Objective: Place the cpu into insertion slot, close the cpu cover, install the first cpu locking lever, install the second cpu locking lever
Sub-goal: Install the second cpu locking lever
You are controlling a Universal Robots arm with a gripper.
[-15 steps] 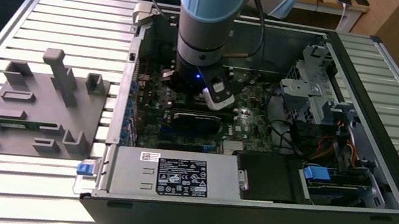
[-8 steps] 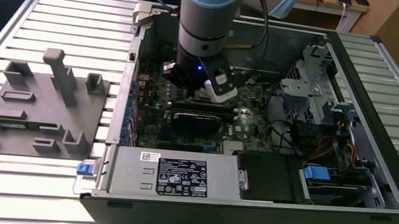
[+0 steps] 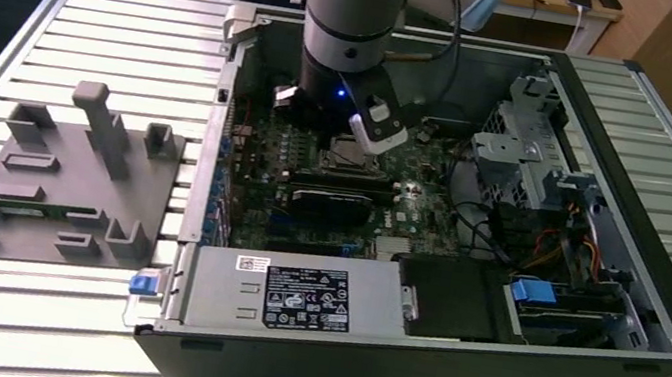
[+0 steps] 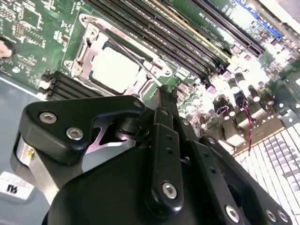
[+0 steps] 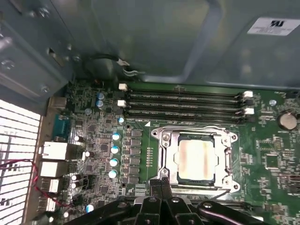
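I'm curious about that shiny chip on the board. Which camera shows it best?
The first wrist view: the cpu shows whole and nearly face-on. The second wrist view shows it slanted and glared white. The exterior view shows it small, close under the arm.

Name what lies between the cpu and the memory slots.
In the first wrist view, the cpu cover's frame edge and a green board strip separate cpu from memory slots.

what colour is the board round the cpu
Green; the circuit board shows best in the first wrist view.
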